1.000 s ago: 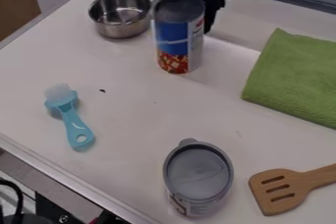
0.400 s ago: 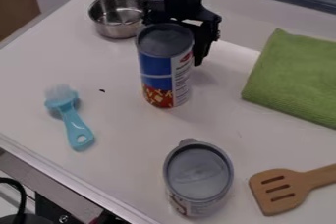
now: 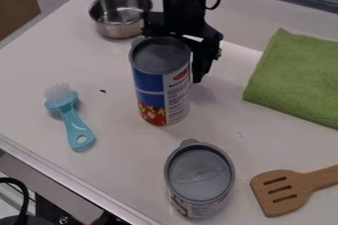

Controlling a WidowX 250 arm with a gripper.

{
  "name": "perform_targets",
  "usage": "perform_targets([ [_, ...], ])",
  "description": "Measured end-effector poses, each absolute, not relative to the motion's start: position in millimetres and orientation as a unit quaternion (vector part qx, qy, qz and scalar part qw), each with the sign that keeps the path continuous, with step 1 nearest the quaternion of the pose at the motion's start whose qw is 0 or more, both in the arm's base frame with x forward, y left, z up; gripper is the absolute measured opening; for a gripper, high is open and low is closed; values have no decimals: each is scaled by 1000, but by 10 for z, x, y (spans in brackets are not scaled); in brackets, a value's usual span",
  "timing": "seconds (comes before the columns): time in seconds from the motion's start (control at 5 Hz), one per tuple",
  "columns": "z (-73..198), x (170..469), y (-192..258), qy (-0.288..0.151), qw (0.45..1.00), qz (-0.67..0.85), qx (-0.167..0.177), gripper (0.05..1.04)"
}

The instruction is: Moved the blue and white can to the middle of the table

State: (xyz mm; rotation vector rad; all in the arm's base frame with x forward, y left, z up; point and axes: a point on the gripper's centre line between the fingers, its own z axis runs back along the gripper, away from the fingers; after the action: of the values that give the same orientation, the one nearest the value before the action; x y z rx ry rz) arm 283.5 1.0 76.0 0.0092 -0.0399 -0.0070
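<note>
The black gripper [image 3: 168,54] hangs from the top centre, directly behind the blue and white can and around its upper part. One finger shows along the can's right side; the other is hidden behind the can. The can [image 3: 151,83], blue and white with a red food picture low on its side and a grey top, stands upright near the middle of the white table [image 3: 112,120]. The gripper is shut on it. Whether the can's base touches the table, I cannot tell.
A second can with a grey lid [image 3: 199,174] stands nearer the front edge. A wooden slotted spatula [image 3: 284,189] lies at lower right, a green cloth [image 3: 297,76] at right. The light-blue brush [image 3: 69,118] is on the left, the small metal pot [image 3: 120,14] at upper left.
The gripper and the blue and white can have come together from the back of the table toward the front and slightly left. The other objects have stayed put.
</note>
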Motion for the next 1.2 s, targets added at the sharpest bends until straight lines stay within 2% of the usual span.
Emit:
perform_targets([
  [0.2,772,2863,16,-35,999,-6,8,999],
  [0.6,1009,3133,155,-122,992,15,21,999],
  [0.8,1110,3262,132,-120,992,15,19,999],
  [1.2,1369,3146,-329,-90,995,-36,0,999],
])
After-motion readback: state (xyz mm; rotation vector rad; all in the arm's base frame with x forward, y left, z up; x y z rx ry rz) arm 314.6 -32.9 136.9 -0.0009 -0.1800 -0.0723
